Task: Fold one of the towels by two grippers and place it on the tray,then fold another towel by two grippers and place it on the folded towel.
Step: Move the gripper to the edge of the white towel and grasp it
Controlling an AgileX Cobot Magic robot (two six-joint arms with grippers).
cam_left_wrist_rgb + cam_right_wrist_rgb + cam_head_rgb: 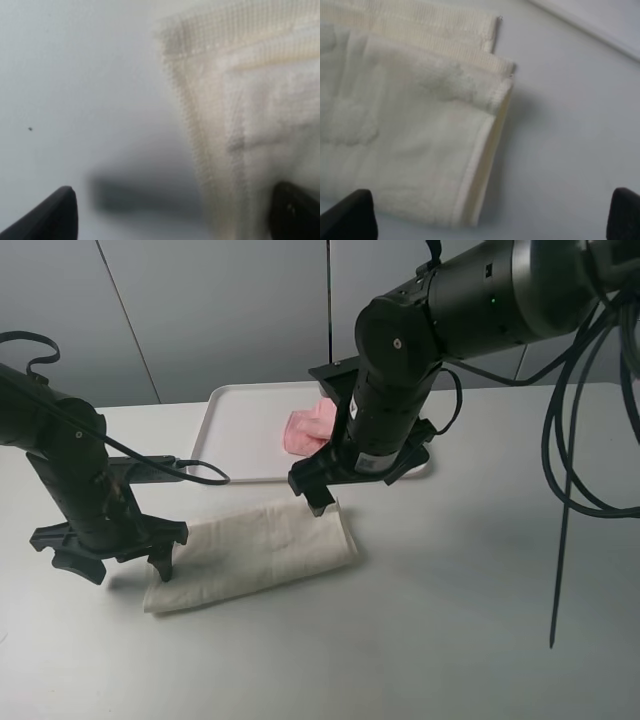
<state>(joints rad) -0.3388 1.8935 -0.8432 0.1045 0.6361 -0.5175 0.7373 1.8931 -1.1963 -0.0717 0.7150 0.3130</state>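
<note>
Cream-white towel [255, 550], limp nubbly terry with ribbed hems, lay doubled into a long strip on the table [450, 620], just in front of the smooth white tray [235, 430] where the pink towel [310, 428] sat bunched. The left gripper [120, 558] and right gripper [365, 480] stood at the strip's two ends, jaws spread wide and holding nothing. By my judgement the risk lay in the offset layers: a pinch might catch only the top hem, letting the soft cloth sag open.

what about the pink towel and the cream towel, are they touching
Apart. The exterior high view shows the pink towel in the tray and the cream towel on the table, tray rim between them.
</note>
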